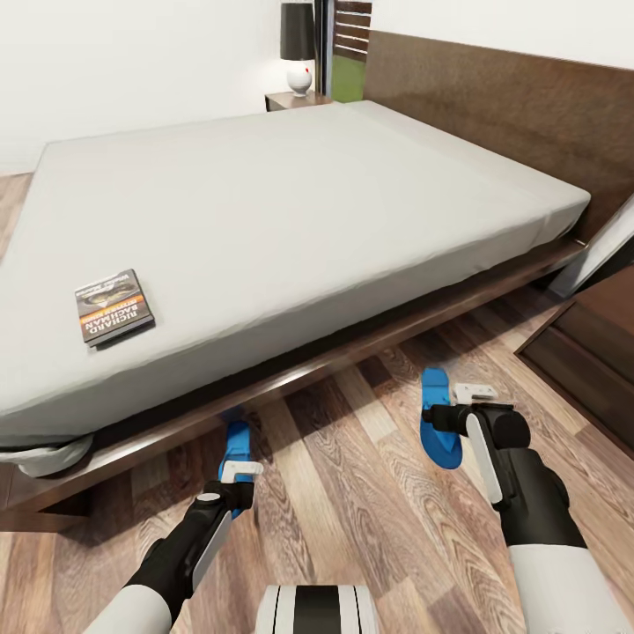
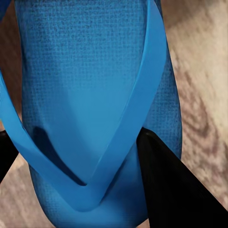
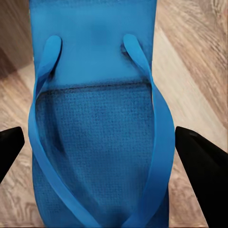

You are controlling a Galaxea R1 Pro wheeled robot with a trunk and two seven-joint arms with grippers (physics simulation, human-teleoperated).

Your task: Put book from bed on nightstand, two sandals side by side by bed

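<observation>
Beside the bed (image 1: pixel 291 211), 2 sandals (image 1: pixel 438 423) flank bare planks; book (image 1: pixel 113 305) above.

book (image 1: pixel 114 306) on bed (image 1: pixel 291 211), sandals (image 1: pixel 438 423) beside it

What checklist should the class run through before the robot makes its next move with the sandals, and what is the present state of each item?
1. Left gripper lined up over the left sandal: ok; in the left wrist view its fingers flank the sandal.
2. Right gripper over the right sandal: ok; its fingers stand on either side of it.
3. Firm grip on either sandal: cannot tell.
4. Sandals side by side: not ok; they hang apart in the grippers, the left one in front of the bed frame.
5. Book on a nightstand: not ok; it lies on the mattress.
</observation>
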